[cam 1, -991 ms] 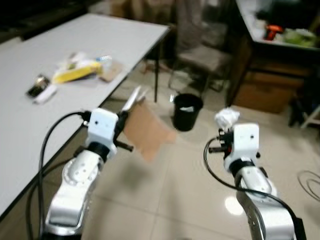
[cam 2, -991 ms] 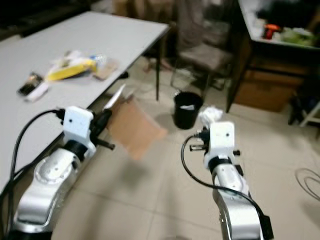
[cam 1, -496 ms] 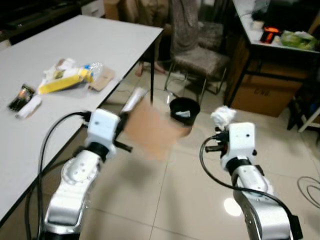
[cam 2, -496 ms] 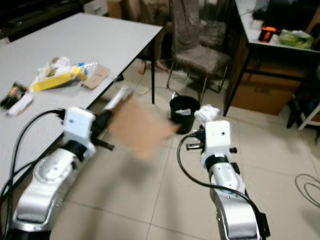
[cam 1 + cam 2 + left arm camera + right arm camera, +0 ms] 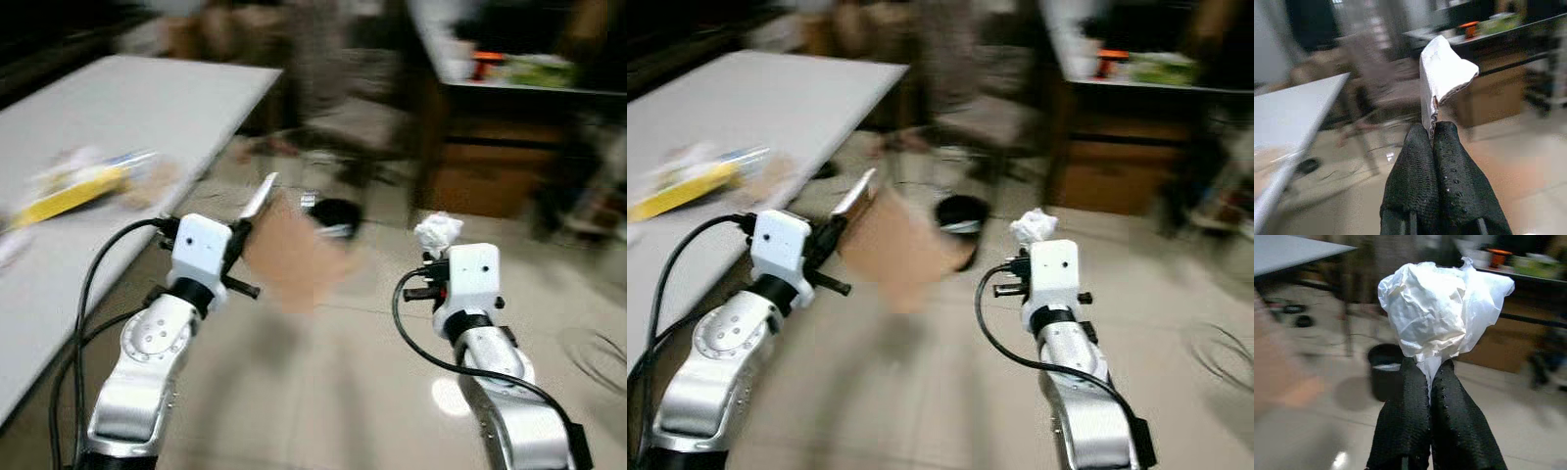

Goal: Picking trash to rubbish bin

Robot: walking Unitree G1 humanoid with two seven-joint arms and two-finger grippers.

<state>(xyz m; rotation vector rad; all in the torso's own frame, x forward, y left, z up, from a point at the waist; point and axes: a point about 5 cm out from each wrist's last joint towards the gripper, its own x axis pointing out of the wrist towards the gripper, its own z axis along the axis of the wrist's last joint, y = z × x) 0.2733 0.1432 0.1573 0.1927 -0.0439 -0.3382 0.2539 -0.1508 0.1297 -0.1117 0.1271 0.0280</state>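
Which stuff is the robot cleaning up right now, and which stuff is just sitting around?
For the job:
- cardboard piece pinched in left gripper
- crumpled white paper pinched in right gripper
- black bin

Just lying about:
- wrappers on white table
- chair

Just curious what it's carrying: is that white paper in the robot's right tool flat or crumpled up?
Crumpled. The white paper is a wrinkled, bunched ball, pinched at its base between the shut fingers of the right tool.
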